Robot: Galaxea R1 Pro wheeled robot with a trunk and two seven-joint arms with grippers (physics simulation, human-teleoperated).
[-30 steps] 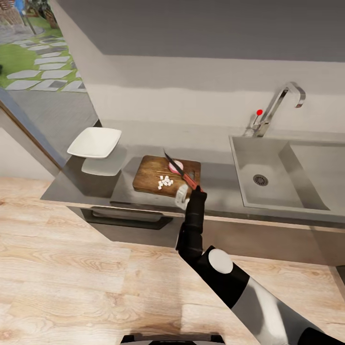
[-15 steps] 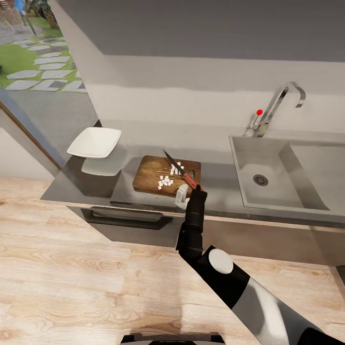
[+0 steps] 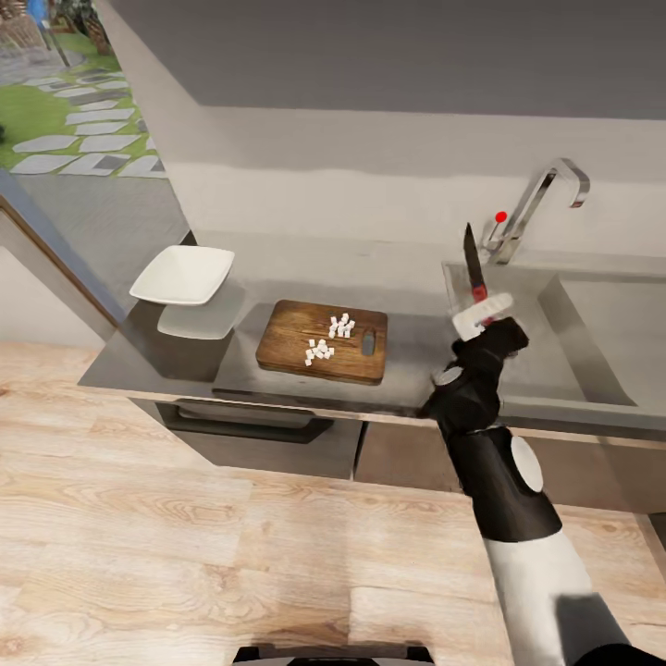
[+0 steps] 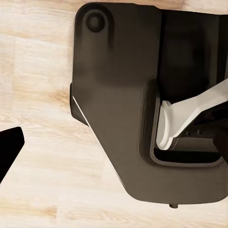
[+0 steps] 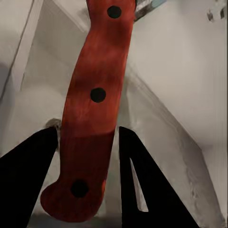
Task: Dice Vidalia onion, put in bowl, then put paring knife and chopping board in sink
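Pinched by its orange-red handle [image 5: 92, 109], the paring knife [image 3: 474, 264] stands blade-up in my right gripper [image 3: 482, 314], which is shut on it over the left rim of the sink [image 3: 555, 388]. The wrist view has the gripper [image 5: 88, 161] above the grey basin [image 5: 180, 95]. The brown chopping board [image 3: 287, 347] lies on the countertop [image 3: 416, 347] to the left, carrying two small heaps of white diced onion [image 3: 319, 351]. The white bowl [image 3: 183, 274] sits empty at the far left. One black fingertip [image 4: 8, 149] of my left gripper hangs over the wood floor, holding nothing.
An angular chrome tap [image 3: 541, 199] with a red knob [image 3: 500, 216] rises behind the sink. A grey cabinet drawer with a dark handle [image 3: 250, 425] sits under the board. The robot's dark base [image 4: 142, 104] fills the floor below my left wrist.
The pink onion half on the board became a second heap of white cubes. My right arm then swung the knife rightwards off the board to over the sink, blade turned upward.
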